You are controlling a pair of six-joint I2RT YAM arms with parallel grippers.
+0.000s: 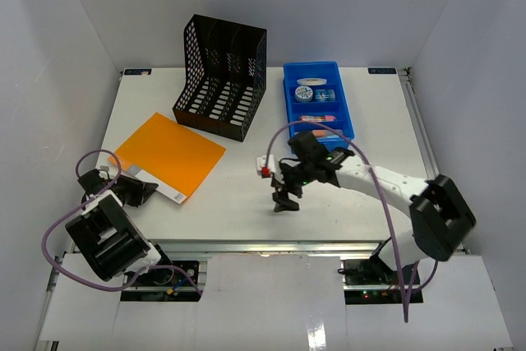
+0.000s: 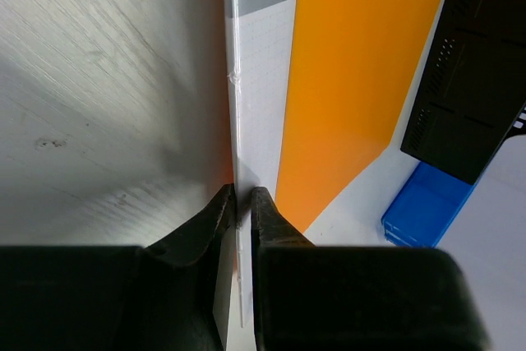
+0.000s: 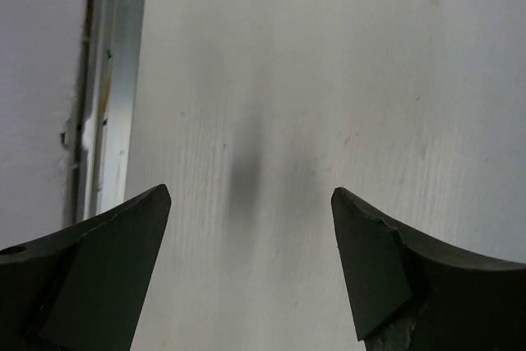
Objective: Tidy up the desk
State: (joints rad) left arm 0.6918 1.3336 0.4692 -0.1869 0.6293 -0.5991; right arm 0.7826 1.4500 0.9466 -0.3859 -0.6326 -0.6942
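Observation:
The white desk (image 1: pixel 238 211) holds an orange folder (image 1: pixel 173 152) with a grey-and-white label strip at its front left. My left gripper (image 1: pixel 150 190) is shut on the folder's near edge; in the left wrist view the jaws (image 2: pixel 242 203) pinch the thin white sheet edge beside the orange cover (image 2: pixel 353 80). My right gripper (image 1: pixel 284 200) is open and empty, pointing down just above bare desk near the front middle (image 3: pixel 251 211). A small white and red part shows on that gripper.
A black mesh file rack (image 1: pixel 222 80) stands at the back middle. A blue compartment tray (image 1: pixel 289 96) with several small items sits to its right. The desk's metal rail (image 3: pixel 115 80) shows at the left of the right wrist view.

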